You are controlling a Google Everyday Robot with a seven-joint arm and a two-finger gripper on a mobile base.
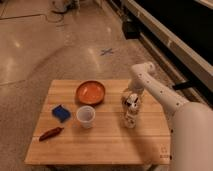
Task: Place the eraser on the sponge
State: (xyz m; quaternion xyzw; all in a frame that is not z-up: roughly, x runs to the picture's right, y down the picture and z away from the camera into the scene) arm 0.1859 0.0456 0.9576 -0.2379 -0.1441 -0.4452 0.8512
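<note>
The blue sponge (61, 112) lies on the left side of the wooden table (100, 147). My gripper (131, 103) hangs over the right half of the table, just above a small white bottle (130, 120). A small dark and white piece with a reddish end, the eraser (132, 103), sits between the fingers, and the gripper is shut on it. The gripper is well to the right of the sponge, with the cup between them.
An orange bowl (91, 92) stands at the back centre. A white cup (85, 116) stands in front of it, next to the sponge. A reddish-brown elongated object (51, 133) lies near the front left edge. My arm (160, 92) reaches in from the right.
</note>
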